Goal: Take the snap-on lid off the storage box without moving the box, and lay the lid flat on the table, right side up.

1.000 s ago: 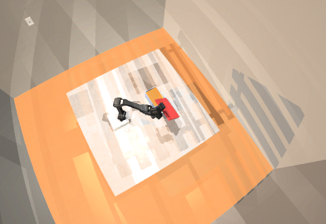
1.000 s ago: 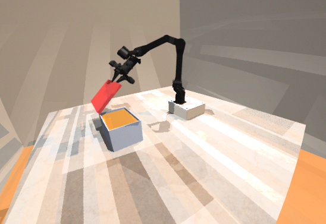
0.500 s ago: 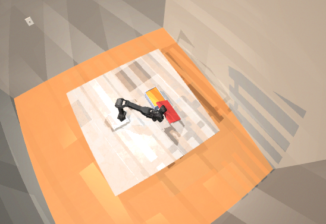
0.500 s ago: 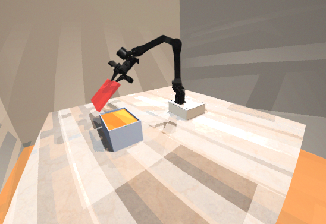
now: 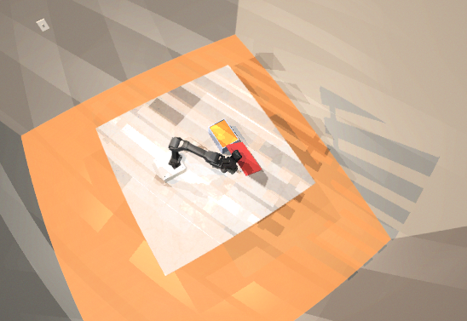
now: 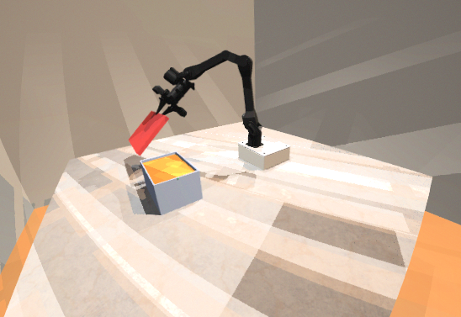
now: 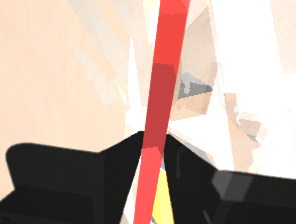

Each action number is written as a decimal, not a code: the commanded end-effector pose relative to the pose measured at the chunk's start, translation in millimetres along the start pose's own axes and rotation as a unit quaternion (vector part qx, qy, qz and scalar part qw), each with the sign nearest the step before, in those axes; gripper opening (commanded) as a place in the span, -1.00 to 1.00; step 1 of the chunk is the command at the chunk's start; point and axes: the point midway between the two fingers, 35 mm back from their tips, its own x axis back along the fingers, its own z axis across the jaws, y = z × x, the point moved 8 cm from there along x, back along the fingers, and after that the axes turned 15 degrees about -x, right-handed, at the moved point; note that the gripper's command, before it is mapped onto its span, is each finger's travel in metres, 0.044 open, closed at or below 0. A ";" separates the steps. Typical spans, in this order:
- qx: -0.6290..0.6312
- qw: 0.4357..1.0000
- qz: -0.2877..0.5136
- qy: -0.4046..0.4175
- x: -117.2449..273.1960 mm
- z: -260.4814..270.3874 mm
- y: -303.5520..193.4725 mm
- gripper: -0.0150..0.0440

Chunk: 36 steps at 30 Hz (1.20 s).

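Observation:
The red lid [image 5: 249, 159] [image 6: 147, 134] [image 7: 167, 45] is off the box, up in the air and steeply tilted. My gripper [image 5: 239, 164] [image 6: 160, 113] [image 7: 154, 136] is shut on one edge of it; in the wrist view the lid runs edge-on between the two black fingers. The blue-grey storage box [image 5: 216, 141] [image 6: 178, 193] stands upright and open on the table, its inside orange-yellow. In the exterior view the lid hangs above and behind the box's left side, apart from it. In the wrist view only a yellow sliver of the inside shows between the fingers.
The pale table top [image 5: 192, 234] [image 6: 210, 261] carries the box and the arm's white base block [image 5: 174, 174] [image 6: 273, 155]. The orange floor [image 5: 106, 251] [image 6: 442, 252] surrounds it. Striped shadows and bright patches lie across the table.

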 end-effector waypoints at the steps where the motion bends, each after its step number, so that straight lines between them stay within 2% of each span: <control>1: 0.005 1.000 0.003 0.005 1.9 4.2 7.2 -0.49; 27: 0.006 1.000 0.001 0.005 7.1 14.3 57.6 -0.49; 36: 0.006 1.000 0.001 0.005 4.1 9.5 58.5 -0.49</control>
